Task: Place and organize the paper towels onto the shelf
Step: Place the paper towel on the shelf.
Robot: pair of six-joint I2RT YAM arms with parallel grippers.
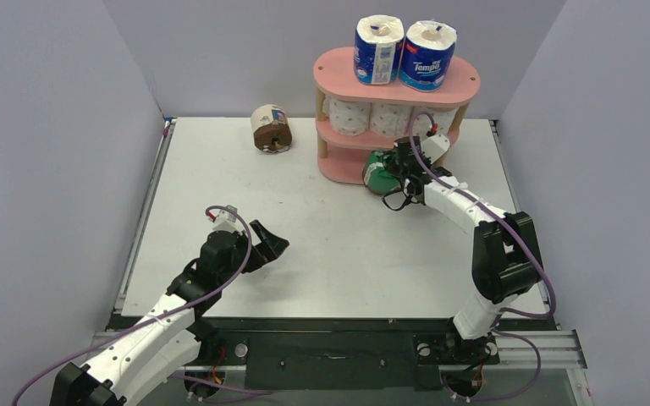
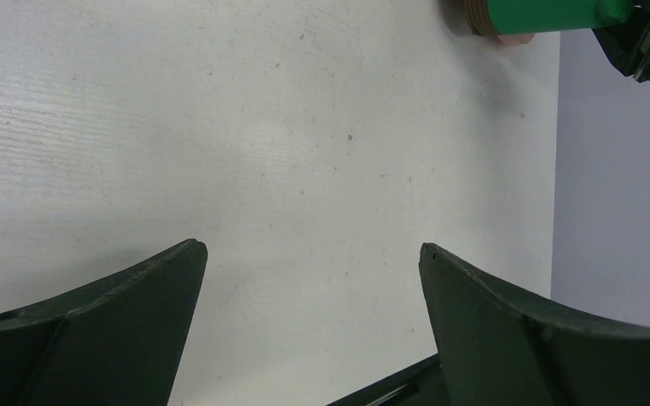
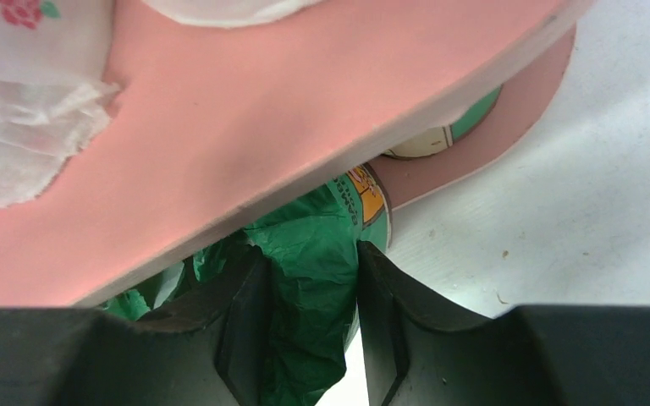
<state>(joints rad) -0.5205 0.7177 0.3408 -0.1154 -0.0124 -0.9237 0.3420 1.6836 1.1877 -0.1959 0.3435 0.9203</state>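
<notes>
The pink shelf [image 1: 338, 80] stands at the back right. Two blue-white paper towels [image 1: 378, 51] sit on its top board, and white pink-dotted ones [image 1: 349, 117] fill the middle tier. My right gripper [image 1: 392, 174] is opening around the crumpled wrap of a green-wrapped roll [image 1: 377, 177] at the left end of the bottom tier. In the right wrist view the right gripper [image 3: 309, 251] is around the green wrap [image 3: 313, 233] under the middle board [image 3: 262, 101]. A cream-wrapped brown roll [image 1: 271, 128] lies on the table left of the shelf. My left gripper [image 1: 271, 245] [image 2: 311, 247] hangs open over bare table.
Behind the green-wrapped roll, part of another green-labelled roll [image 3: 476, 114] shows on the bottom board [image 3: 508, 135]. The left wrist view catches the green roll [image 2: 542, 13] far off. Grey walls close in the white table [image 1: 220, 203] on three sides.
</notes>
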